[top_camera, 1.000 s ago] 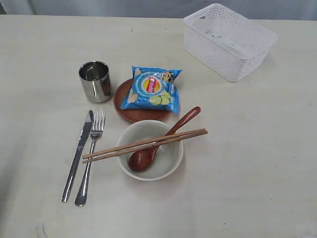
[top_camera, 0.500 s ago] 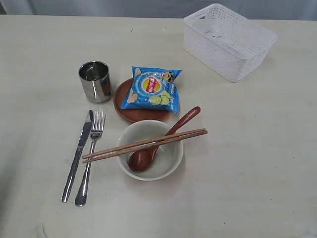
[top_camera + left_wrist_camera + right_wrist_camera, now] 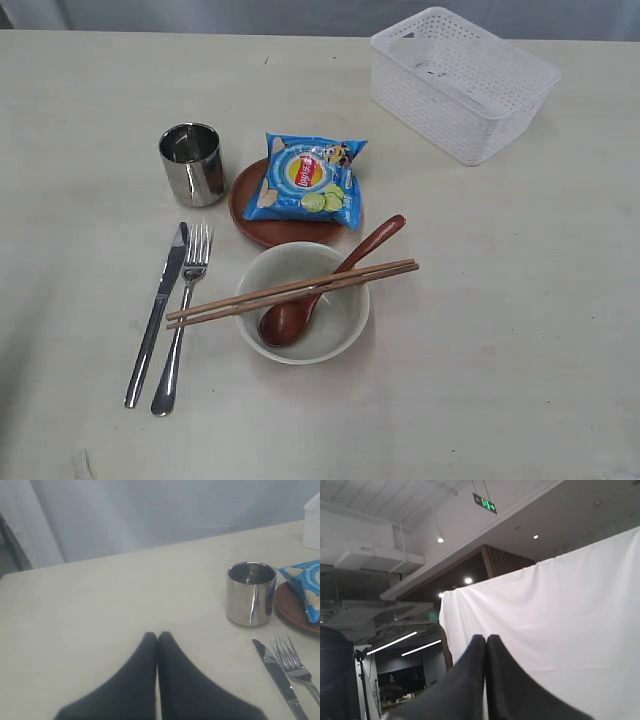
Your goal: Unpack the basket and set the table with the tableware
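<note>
The white mesh basket (image 3: 463,80) stands empty at the back right of the cream table (image 3: 520,330). A steel cup (image 3: 192,163), a brown plate (image 3: 280,225), a knife (image 3: 157,313) and a fork (image 3: 183,316) are laid out on the table. The off-white bowl (image 3: 302,303) holds the wooden spoon (image 3: 325,286), with chopsticks (image 3: 292,292) across its rim. Neither arm shows in the exterior view. My left gripper (image 3: 157,636) is shut and empty over the table, short of the cup (image 3: 251,593) and the knife (image 3: 278,678). My right gripper (image 3: 486,638) is shut, empty, pointing up at a white curtain.
A blue chip bag (image 3: 307,179) lies on the brown plate, and its corner (image 3: 306,586) shows in the left wrist view. A grey backdrop (image 3: 165,510) stands behind the table's far edge.
</note>
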Action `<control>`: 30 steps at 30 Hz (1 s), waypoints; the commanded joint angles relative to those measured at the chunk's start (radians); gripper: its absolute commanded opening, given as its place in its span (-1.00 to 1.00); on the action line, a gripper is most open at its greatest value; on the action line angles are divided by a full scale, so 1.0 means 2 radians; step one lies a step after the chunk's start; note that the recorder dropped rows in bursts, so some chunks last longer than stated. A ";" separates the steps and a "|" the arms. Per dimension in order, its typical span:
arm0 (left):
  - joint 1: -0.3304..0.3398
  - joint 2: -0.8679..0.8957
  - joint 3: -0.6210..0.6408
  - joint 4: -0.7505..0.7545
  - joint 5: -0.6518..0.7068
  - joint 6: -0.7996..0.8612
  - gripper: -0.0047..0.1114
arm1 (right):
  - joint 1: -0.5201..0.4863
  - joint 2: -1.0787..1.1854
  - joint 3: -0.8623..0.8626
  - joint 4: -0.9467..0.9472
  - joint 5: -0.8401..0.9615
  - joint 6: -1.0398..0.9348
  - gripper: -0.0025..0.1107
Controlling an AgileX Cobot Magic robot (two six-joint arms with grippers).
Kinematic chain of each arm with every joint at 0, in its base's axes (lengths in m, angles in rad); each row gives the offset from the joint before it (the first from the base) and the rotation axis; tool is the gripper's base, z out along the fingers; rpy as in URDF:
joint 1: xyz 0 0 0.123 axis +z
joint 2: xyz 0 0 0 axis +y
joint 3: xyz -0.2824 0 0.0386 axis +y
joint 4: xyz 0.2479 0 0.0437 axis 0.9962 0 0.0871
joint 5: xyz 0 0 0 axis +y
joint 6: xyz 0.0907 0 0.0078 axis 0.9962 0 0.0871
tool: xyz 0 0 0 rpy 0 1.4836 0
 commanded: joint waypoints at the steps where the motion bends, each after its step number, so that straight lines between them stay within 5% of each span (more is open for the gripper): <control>1: -0.001 -0.003 0.002 0.000 0.002 -0.003 -0.92 | -0.036 0.001 0.047 0.026 -0.011 0.001 -0.95; 23: -0.001 -0.003 0.002 0.000 0.002 -0.003 -0.92 | -0.206 0.001 0.301 0.214 -0.018 0.001 -0.95; 30: -0.001 -0.003 0.002 0.000 0.002 -0.003 -0.92 | -0.216 0.001 0.406 0.231 -0.179 0.001 -0.95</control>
